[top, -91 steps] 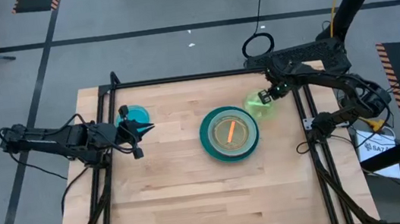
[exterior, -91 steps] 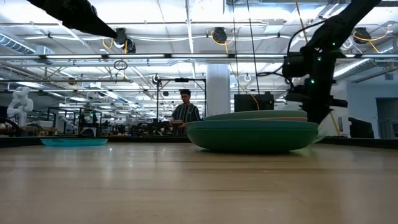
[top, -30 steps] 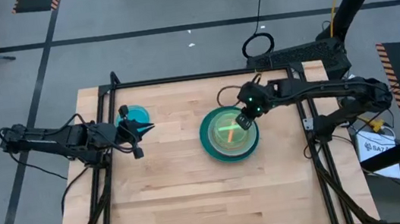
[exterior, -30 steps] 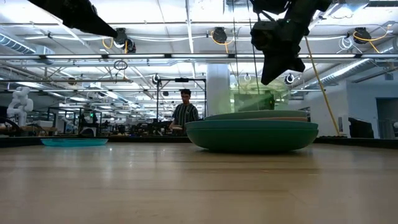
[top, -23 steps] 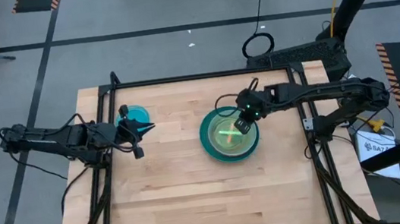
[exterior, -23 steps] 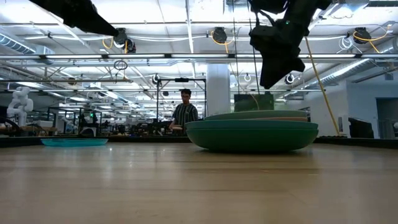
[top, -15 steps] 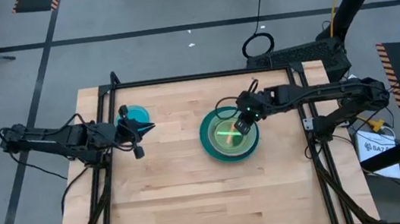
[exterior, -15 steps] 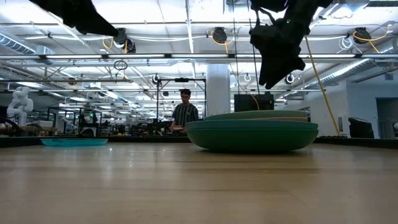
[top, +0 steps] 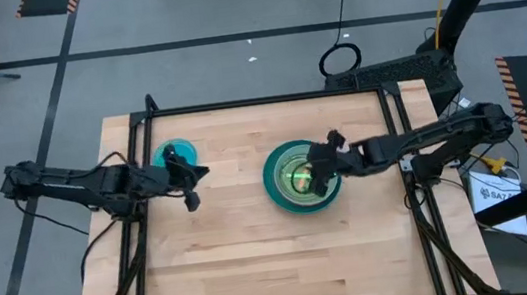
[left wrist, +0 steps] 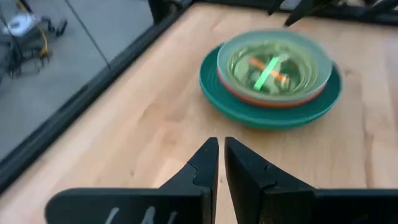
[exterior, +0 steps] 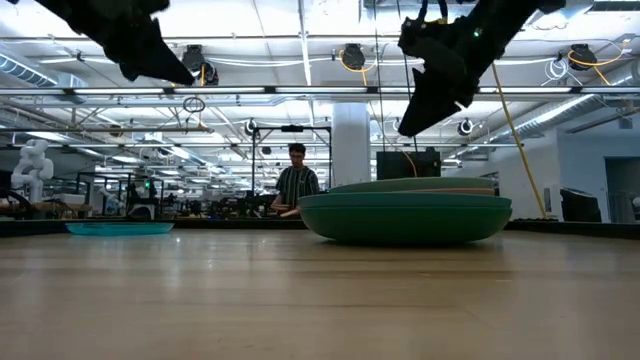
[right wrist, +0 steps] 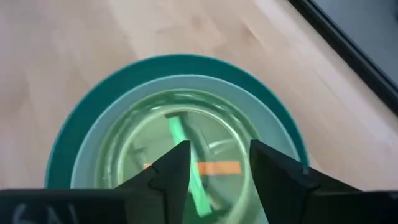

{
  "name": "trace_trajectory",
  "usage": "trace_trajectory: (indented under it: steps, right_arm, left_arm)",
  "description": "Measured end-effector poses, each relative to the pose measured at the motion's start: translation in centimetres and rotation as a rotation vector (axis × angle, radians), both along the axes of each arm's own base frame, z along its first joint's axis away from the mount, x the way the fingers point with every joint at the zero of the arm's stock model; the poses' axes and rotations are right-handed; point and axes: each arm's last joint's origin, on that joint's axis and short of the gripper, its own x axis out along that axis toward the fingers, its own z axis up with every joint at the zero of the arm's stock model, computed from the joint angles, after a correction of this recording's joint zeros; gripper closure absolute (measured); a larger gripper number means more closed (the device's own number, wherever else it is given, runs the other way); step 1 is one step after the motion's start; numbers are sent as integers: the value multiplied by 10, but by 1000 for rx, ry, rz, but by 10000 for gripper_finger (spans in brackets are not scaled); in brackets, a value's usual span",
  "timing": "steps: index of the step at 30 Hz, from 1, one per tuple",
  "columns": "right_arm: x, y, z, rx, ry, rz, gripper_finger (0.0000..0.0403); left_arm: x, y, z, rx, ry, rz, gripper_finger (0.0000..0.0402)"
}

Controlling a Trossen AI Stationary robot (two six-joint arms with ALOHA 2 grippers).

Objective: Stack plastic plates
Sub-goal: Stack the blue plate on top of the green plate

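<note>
A stack of plastic plates (top: 301,175) stands right of the table's middle. A large teal plate (right wrist: 68,130) is at the bottom, with a red-orange rim (left wrist: 249,99) and a pale mint plate (right wrist: 106,124) above it. A translucent lime plate (right wrist: 155,134) lies on top. A small translucent blue plate (top: 172,155) rests flat at the far left. My right gripper (right wrist: 214,158) hovers open just above the stack's top and touches nothing. My left gripper (left wrist: 221,149) is shut and empty above the table near the blue plate, pointing toward the stack.
A black frame rail (top: 258,102) runs around the table's left, far and right sides. Bare wood (top: 257,259) fills the near half of the table. In the low view a person (exterior: 297,185) stands in the room well beyond the table.
My right gripper, which held the lime plate tilted above the stack, has let it go. The plate now lies flat on top of the stack. The gripper has shifted a little toward the near edge over the stack. My left gripper has moved slightly toward the table's right.
</note>
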Motion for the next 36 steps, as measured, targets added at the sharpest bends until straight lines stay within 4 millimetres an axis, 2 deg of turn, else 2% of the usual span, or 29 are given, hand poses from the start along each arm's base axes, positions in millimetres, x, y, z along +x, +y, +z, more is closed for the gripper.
trace_trajectory:
  steps: [5,12,18,22,29,36]
  right_arm:
    - [0,14,-11,-115,-18,194,243]
    - [-5,18,-2,-200,-29,295,243]
    - [-15,18,14,-235,-76,331,243]
    - [-24,22,23,-244,-121,355,243]
    - [-50,20,20,-240,-162,357,243]
    - [-69,16,20,-216,-228,328,243]
  left_arm:
    - [19,-2,-20,-38,89,74,366]
    - [36,10,-48,-93,215,237,366]
    - [26,43,-73,-276,394,525,366]
    - [18,60,-86,-332,515,664,366]
    - [19,81,-101,-380,586,763,366]
    - [23,85,-106,-422,580,739,366]
